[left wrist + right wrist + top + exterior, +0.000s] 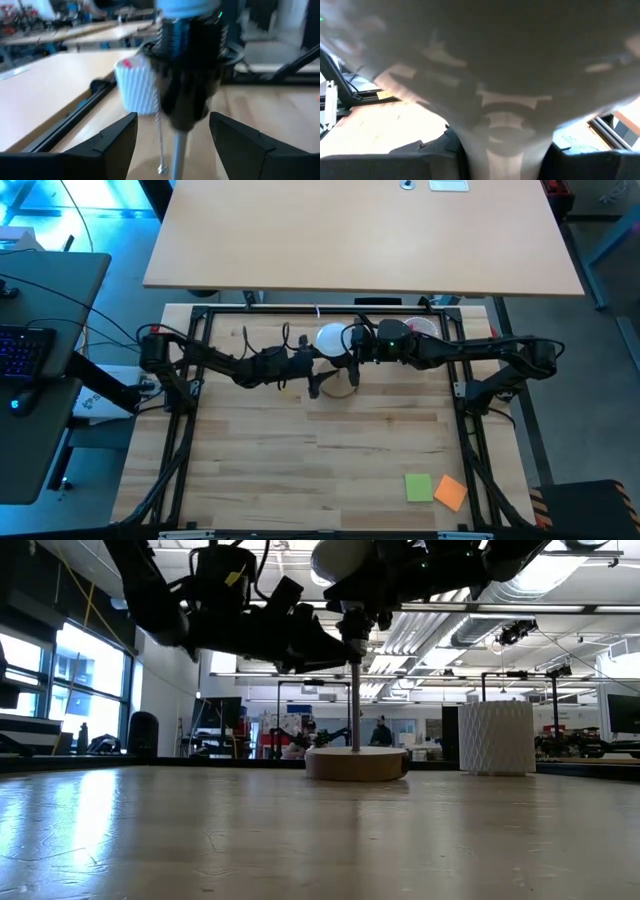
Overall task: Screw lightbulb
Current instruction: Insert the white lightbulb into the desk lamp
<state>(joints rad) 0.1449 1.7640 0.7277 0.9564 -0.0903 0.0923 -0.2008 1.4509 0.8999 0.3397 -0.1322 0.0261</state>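
The white frosted lightbulb (pixel 331 338) stands globe up over the black socket (pixel 186 95) of the round wooden stand (pixel 357 762), near the table's far edge. Its threaded base (pixel 169 31) shows at the socket's top. My right gripper (pixel 350 346) comes in from the right and is shut on the bulb. My left gripper (pixel 173 131) comes in from the left at socket height, open. Its fingers stand on either side of the socket's lower end and the pole (pixel 355 705), with a gap on each side. My right gripper pinches the lightbulb between its two fingers (pixel 420 150), where the globe narrows toward its neck (pixel 506 131). It comes in about level from the table's right. The bulb stands upright, globe up, with its threaded base at the socket's mouth, well above the table.
A white ribbed cup (pixel 136 86) with pink items stands at the far right behind the stand. A bead pull chain (pixel 160 145) hangs beside the pole. Green (pixel 418 487) and orange (pixel 451 493) paper squares lie near the front right. The black frame rail (pixel 300 308) runs along the far edge.
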